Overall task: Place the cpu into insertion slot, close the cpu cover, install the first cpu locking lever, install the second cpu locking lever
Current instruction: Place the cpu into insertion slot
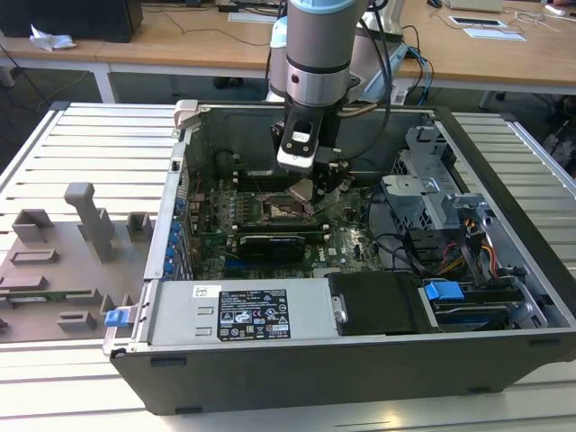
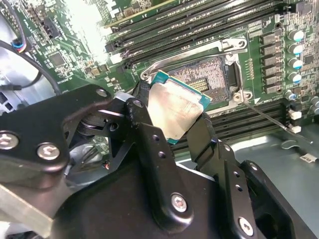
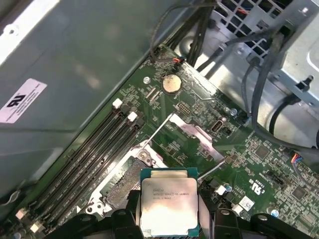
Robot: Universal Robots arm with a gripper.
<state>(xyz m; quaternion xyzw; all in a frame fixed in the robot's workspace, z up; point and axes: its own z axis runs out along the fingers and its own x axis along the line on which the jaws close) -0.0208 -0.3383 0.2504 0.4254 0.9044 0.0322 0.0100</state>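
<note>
End effector [image 2: 171,115] clamping cpu [image 2: 175,105], tilted over socket [image 2: 212,74]

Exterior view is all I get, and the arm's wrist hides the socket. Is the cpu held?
Observer: Yes. In both wrist views the gripper is shut on the cpu, clamping two opposite edges.
Operator: Is it seated?
Observer: No. In the second wrist view it hangs tilted above the socket, whose contact field is bare.
Operator: Is anything lying over the socket?
Observer: No. In the first wrist view the cpu cover is swung back beside the socket, not over it.
</note>
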